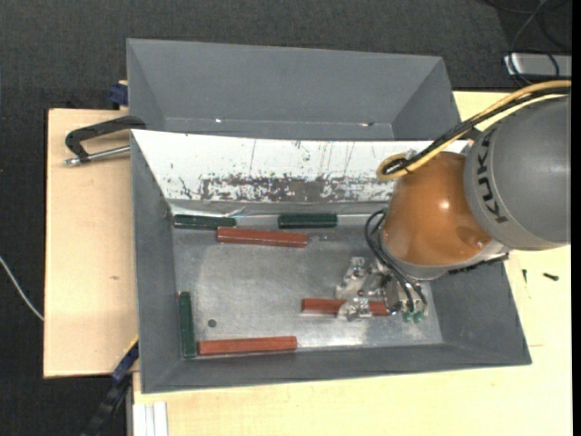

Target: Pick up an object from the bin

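Arm [526, 180]: grey, cut off at the right edge. Its orange cover [436, 212] hides the right rear floor of the bin [152, 271]. Gripper [370, 296]: low at the right front, over the right end of a short red stick [318, 306]; whether it is open or closed cannot be told. Well apart from it: front red stick [247, 344], rear red stick [261, 237], left green stick [185, 323], rear green stick [307, 220], corner green stick [204, 222].

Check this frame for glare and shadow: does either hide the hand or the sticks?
Camera view: glare whitens the bin's back wall; the floor has a dull sheen, washing out no stick. The arm's orange cover shades the right side, where the hand sits at a red-brown stick.
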Robot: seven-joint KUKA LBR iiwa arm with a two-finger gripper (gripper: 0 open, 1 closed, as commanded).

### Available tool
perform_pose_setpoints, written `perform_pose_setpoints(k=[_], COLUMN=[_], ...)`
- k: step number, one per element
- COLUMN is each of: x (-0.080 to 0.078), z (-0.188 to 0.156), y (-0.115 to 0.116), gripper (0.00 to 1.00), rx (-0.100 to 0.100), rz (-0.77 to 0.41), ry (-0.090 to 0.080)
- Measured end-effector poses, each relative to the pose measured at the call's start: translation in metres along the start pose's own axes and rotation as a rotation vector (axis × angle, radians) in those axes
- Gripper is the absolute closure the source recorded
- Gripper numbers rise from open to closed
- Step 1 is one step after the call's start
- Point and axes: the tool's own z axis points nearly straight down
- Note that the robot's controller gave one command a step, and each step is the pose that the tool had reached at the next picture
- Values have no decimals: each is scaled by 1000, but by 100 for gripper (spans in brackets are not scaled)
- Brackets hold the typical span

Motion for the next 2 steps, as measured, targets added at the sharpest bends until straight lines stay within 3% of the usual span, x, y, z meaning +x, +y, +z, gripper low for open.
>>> perform_pose_setpoints(k=[1, 2], x=[0, -10], z=[0, -147], y=[0, -3], gripper=[100, 100], rx=[0, 1], rz=[1, -6], ry=[0, -6])
